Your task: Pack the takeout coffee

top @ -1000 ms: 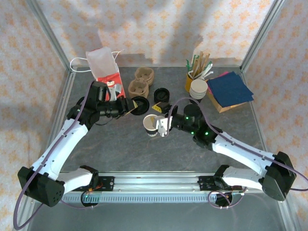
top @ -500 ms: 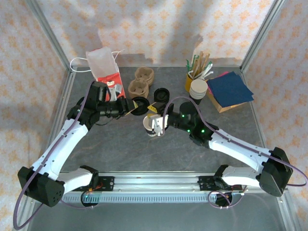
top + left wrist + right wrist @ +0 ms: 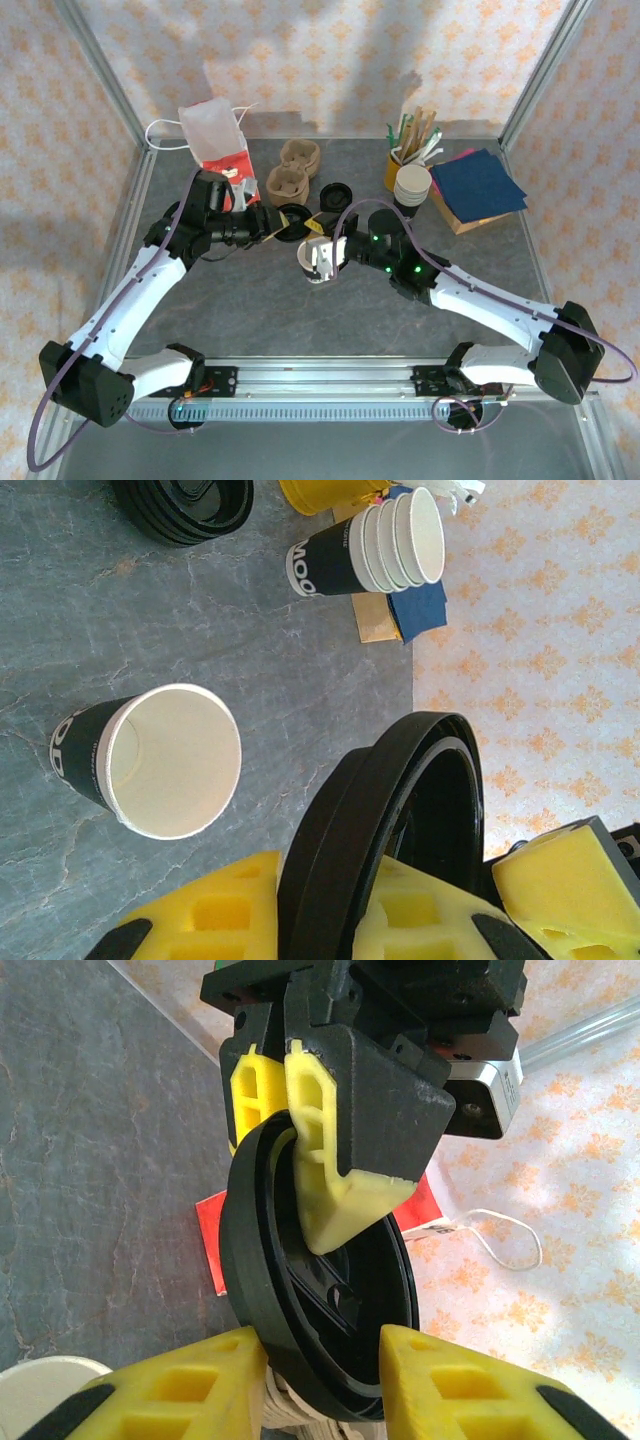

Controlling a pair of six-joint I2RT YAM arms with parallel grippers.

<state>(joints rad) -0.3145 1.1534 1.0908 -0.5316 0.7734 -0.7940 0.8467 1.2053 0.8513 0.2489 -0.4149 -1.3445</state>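
left gripper (image 3: 275,226) clamped on black lid (image 3: 335,825), far-left of cup (image 3: 160,765) | cup upright, open-topped, on table (image 3: 250,310) | right gripper (image 3: 326,257) at the same lid, fingers apart, hold cannot tell

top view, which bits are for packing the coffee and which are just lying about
For the job: open paper cup; black lid in the left gripper; probably the paper bag.
Lying about: stack of nested cups; pile of loose lids; cardboard cup carriers; blue napkins; yellow pot of stirrers.
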